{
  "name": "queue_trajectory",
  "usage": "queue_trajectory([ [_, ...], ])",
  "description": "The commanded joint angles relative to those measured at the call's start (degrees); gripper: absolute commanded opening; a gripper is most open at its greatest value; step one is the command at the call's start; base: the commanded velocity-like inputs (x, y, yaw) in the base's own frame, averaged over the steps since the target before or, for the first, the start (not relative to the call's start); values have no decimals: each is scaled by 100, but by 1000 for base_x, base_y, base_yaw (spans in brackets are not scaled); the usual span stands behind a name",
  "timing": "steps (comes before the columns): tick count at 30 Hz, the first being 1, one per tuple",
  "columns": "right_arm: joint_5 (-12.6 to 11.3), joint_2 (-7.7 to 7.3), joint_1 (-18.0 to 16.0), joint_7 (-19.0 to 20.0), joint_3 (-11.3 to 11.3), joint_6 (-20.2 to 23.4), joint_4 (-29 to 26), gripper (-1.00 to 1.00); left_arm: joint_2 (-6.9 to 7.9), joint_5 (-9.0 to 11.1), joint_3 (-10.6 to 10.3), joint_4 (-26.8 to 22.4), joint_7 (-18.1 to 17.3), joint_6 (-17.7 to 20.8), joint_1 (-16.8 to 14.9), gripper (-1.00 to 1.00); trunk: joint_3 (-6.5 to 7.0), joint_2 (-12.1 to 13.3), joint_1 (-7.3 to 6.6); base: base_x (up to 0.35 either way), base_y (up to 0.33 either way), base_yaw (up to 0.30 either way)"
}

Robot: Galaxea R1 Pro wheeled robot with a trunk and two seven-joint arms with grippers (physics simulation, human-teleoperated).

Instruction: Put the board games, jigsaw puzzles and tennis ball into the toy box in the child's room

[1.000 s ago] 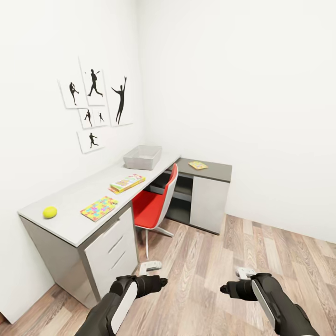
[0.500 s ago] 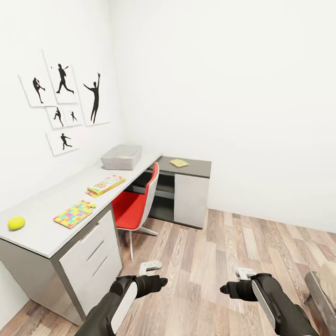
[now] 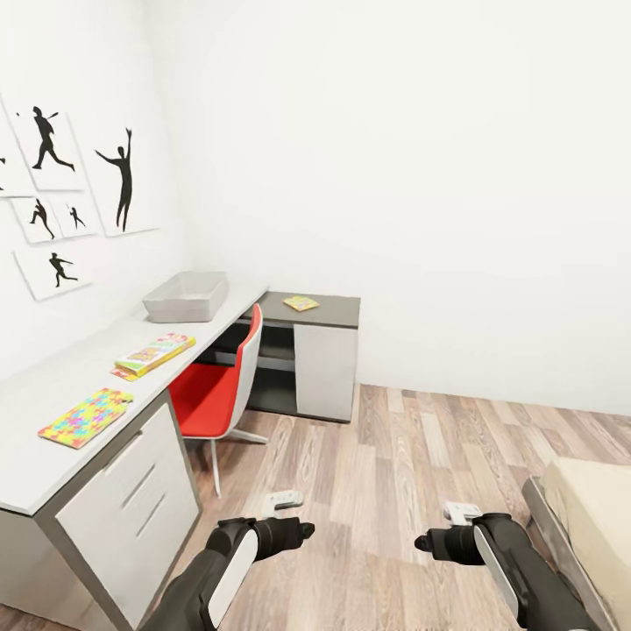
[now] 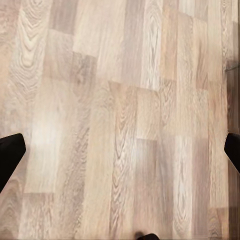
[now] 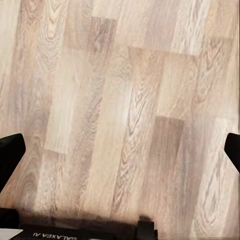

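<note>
While I hold both arms low over the floor [image 3: 412, 456], the left gripper [image 4: 120, 150] and right gripper [image 5: 120, 150] are spread wide, empty. On the table [image 3: 53, 464] sit the toy box [image 3: 185, 298], a board game [image 3: 152, 353] and a puzzle [image 3: 86, 417]; another flat piece [image 3: 301, 303] lies on the cabinet [image 3: 337, 308].

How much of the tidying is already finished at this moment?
Nothing looks done: the toy box seems empty. Both grippers, left and right, are open over the floor, holding nothing. The game box and puzzle wait on the table; another puzzle lies on the cabinet.
</note>
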Motion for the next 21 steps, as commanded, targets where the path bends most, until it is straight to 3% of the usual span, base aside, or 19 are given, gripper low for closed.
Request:
queue_trajectory([
  [1, -37, -1, -2, -5, -7, 29, -5, 100, 2, 32, -1, -6, 18, 25, -3, 100, -10, -4, 0, 0, 0, -271],
  [21, -35, -5, 1, -6, -15, 37, -4, 100, 8, 31, 21, -2, 21, 19, -4, 100, -92, -4, 0, 0, 0, -271],
])
